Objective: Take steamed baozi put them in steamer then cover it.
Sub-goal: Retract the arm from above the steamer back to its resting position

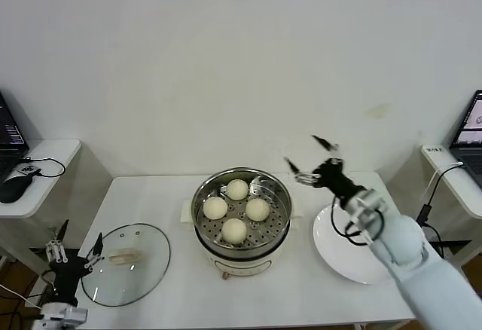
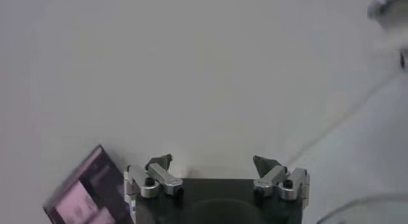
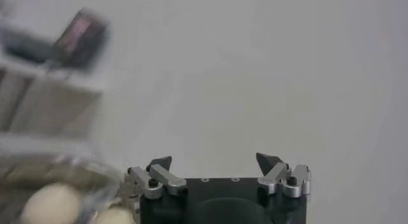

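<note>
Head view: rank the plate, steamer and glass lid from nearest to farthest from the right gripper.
From the open right gripper, raised at the steamer's right:
1. Steamer, just to its left; plate, below it on the right. Too close to call.
2. Glass lid, far left, by the left gripper.

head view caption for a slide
Four baozi in the steamer, glass lid on table, both grippers open.

You see a white table with a flat white plate at its right, side desks holding laptops, and what may be a mouse on the left.
</note>
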